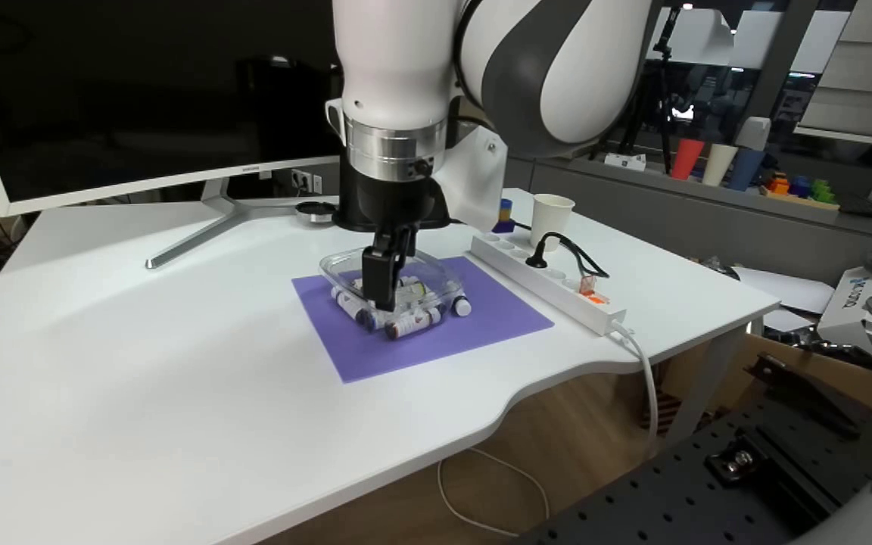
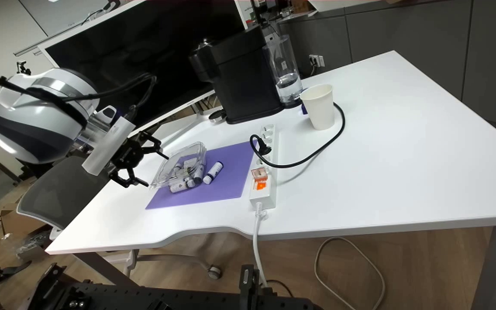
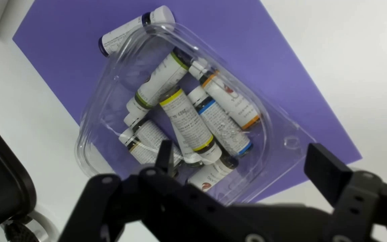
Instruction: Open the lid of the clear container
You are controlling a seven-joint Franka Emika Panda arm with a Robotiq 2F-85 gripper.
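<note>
Clear container (image 3: 96, 111) on purple mat (image 3: 270, 77) — labelled bottles (image 3: 187, 119) inside — fingers (image 3: 326, 174) apart.

The clear container (image 3: 94, 107) is a low, transparent plastic box, positioned upright on the purple mat (image 2: 230, 172). The lid (image 2: 187, 153), also transparent, covers the top; whether it is fastened cannot be determined.

The fingers (image 3: 328, 174) are spread wide, one blocking a bit of the clear box (image 3: 83, 144), the other right by its corner, can't tell if either's touching. Bunch of bottles (image 3: 187, 119) showing through the plastic, white labels with yellow, blue, orange and green bands. One more bottle (image 3: 123, 35) lies at another corner, partly overlapped by the rim. Purple mat (image 3: 237, 43) under most of it, white counter (image 3: 358, 74) around that.
</note>
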